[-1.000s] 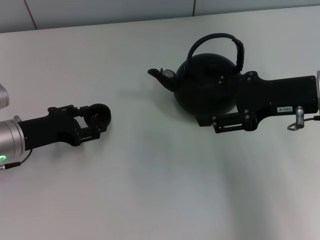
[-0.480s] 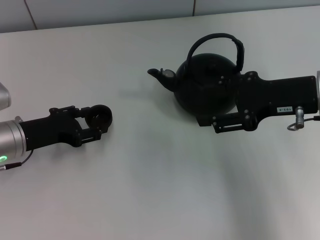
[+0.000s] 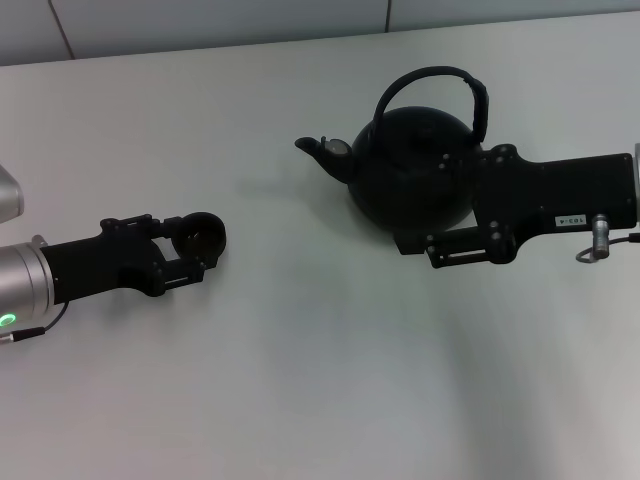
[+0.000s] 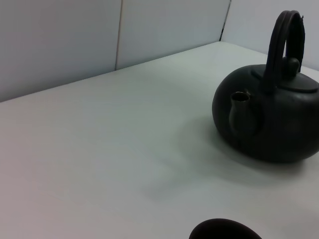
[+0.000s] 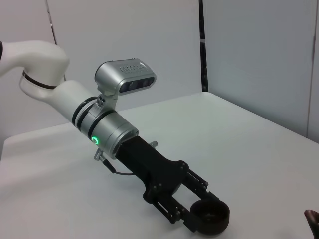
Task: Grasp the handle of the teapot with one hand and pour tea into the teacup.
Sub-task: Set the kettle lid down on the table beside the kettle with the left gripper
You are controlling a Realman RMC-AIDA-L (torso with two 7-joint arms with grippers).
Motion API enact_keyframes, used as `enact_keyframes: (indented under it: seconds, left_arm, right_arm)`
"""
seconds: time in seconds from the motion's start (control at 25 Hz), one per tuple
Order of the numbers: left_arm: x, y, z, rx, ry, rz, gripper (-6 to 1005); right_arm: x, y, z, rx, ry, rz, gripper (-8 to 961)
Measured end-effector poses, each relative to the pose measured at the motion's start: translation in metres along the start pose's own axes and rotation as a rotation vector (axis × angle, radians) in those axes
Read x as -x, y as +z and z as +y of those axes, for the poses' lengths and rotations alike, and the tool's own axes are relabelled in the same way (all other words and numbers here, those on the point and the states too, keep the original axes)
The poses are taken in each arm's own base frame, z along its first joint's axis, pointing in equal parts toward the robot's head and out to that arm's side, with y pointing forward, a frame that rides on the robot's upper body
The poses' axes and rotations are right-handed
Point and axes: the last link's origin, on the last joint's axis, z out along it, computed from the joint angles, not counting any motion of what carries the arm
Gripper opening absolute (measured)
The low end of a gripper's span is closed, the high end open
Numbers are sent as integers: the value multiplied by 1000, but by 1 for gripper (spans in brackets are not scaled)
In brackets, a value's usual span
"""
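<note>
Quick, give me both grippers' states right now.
Left gripper: shut on the teacup.
Right gripper: against the teapot; open.

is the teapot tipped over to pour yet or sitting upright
Upright. The teapot sits flat on the table, its handle arching straight above and its spout level, aimed toward the teacup.

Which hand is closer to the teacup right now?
Left. The left hand is at the teacup, its fingers around it. The right hand is across the table at the teapot, far from the cup.
</note>
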Motion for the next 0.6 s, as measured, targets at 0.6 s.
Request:
enact_keyframes:
  seconds: [0.6]
  left_arm:
    - [1, 0, -3, -21, -10, -5, 699]
  right_arm:
    - [2, 1, -1, 3, -6, -4, 749]
